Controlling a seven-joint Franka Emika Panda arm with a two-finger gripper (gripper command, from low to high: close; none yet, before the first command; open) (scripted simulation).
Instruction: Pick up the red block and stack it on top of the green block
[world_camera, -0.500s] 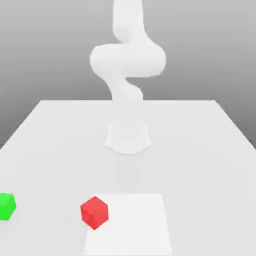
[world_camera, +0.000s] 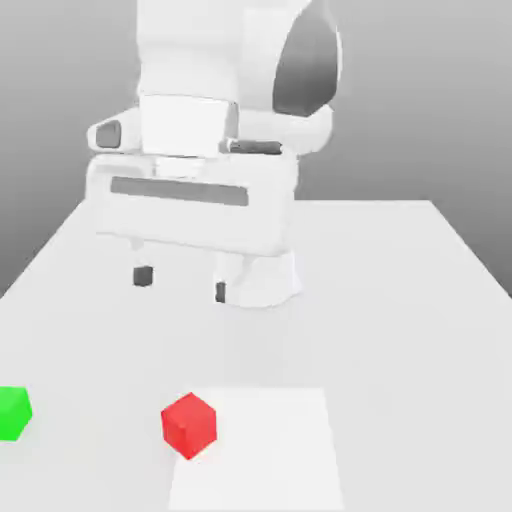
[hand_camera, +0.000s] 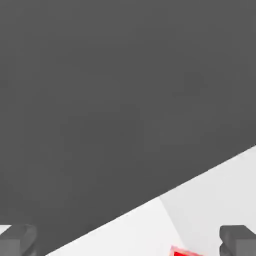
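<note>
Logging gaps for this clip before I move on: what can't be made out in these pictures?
- Green block: exterior view, its left part is cut off by the picture's left edge.
- Red block: hand view, just a corner shows; the picture's edge cuts off the rest.
- Arm base: exterior view, hidden behind the open gripper.
</note>
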